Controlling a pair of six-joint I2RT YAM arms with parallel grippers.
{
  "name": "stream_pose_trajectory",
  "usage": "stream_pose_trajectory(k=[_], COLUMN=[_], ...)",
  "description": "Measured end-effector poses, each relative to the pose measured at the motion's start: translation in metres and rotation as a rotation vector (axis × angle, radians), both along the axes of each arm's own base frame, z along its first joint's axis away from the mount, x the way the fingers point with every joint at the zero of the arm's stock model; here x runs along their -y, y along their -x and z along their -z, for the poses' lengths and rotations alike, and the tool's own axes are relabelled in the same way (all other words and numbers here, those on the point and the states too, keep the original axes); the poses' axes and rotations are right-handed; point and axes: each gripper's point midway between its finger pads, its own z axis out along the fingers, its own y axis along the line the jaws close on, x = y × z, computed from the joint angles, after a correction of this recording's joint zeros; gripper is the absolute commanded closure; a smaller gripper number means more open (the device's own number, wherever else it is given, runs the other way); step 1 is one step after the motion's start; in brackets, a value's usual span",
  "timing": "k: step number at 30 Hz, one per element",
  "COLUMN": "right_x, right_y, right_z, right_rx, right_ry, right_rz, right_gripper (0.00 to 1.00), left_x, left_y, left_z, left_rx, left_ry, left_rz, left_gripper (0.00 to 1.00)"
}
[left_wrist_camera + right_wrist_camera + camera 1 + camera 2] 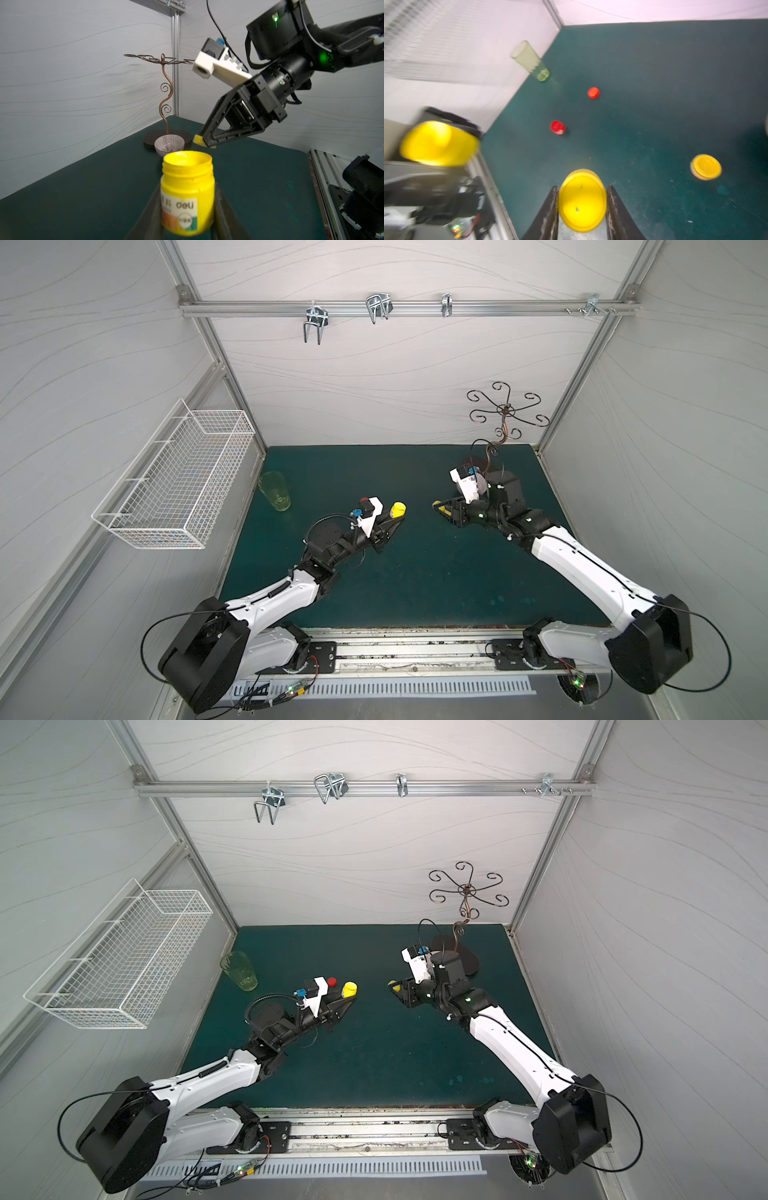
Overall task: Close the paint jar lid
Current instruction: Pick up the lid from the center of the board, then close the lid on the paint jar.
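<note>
The yellow paint jar (187, 193) has an open mouth and a "deli" label. My left gripper (188, 187) is shut on its body and holds it upright above the green mat. In both top views the jar (399, 509) (349, 989) sticks out past the left fingers near the mat's middle. My right gripper (583, 188) is shut on the round yellow lid (582, 200), gripped by its rim. In the left wrist view the right gripper (207, 142) hangs beyond the jar and slightly higher, with the lid (198, 139) showing at its tips, apart from the jar.
A green glass (275, 491) stands at the mat's left edge. A small red jar, a red lid and another yellow-lidded jar (706, 166) sit on the mat. A striped bowl (169, 143) and a copper wire stand (165, 93) occupy the back right corner.
</note>
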Motion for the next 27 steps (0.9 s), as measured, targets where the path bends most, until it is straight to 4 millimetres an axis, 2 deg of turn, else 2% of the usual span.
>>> stream_pose_trajectory(k=[3, 8, 16, 21, 27], right_x=[-0.006, -0.013, -0.025, -0.036, -0.042], right_y=[0.007, 0.02, 0.04, 0.056, 0.059], right_z=[-0.02, -0.034, -0.036, -0.036, -0.027], right_rx=[0.001, -0.02, -0.088, -0.105, -0.129], right_ry=[-0.034, -0.076, -0.132, -0.138, -0.121], right_rz=[-0.049, -0.122, -0.233, -0.302, -0.322], right_gripper=[0.69, 0.69, 0.69, 0.69, 0.7], left_x=[0.006, 0.016, 0.024, 0.025, 0.028], left_y=[0.005, 0.012, 0.019, 0.019, 0.021], left_z=[0.005, 0.01, 0.024, 0.024, 0.024], left_rx=[-0.004, -0.004, -0.037, -0.04, -0.04], left_ry=[-0.012, -0.034, -0.066, -0.068, -0.069], left_rz=[0.026, 0.06, 0.093, 0.098, 0.111], left_gripper=[0.74, 0.74, 0.74, 0.74, 0.74])
